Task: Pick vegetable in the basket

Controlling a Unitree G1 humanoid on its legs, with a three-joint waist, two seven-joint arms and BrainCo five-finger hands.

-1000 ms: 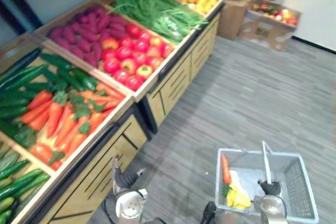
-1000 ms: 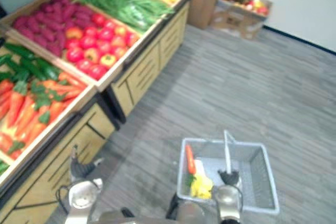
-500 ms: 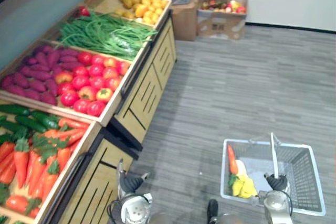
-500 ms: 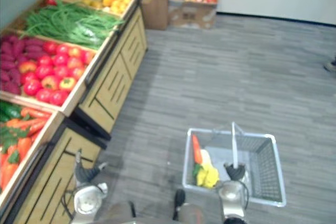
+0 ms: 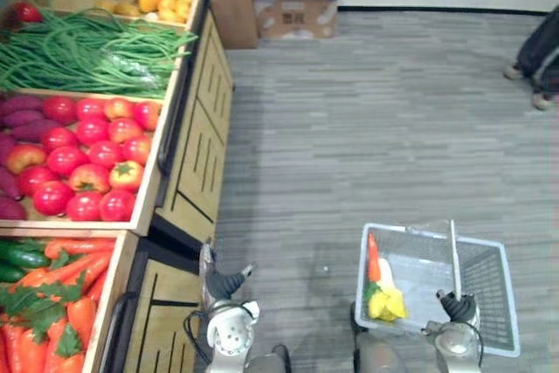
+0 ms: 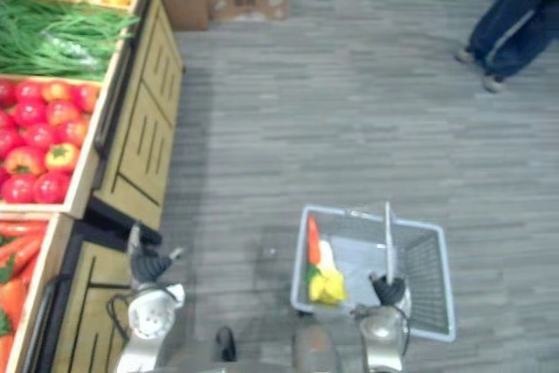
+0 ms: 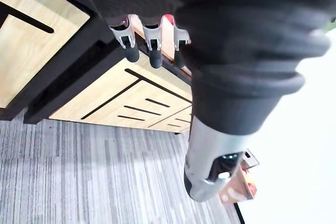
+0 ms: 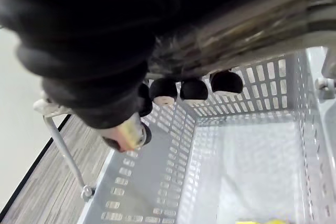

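Right hand (image 5: 456,306) clamped on handle (image 5: 452,255) of grey plastic basket (image 5: 410,228), fingers (image 8: 191,88) curled round it. Basket over grey floor (image 5: 367,128), right of wooden produce stand (image 5: 196,137). In basket: carrot (image 5: 373,257) along left wall, yellow vegetable (image 5: 385,304) just beside its green top. Left hand (image 5: 223,284) near stand front, fingers (image 7: 151,45) relaxed, apart, holding nothing. Stand crates hold tomatoes (image 5: 87,155), green beans (image 5: 79,50), crate carrots (image 5: 52,303). Person's legs (image 6: 511,15) well apart, across floor.

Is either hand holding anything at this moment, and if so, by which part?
The right hand is curled round the handle of the grey basket, gripping the bar from above. The left hand holds nothing.
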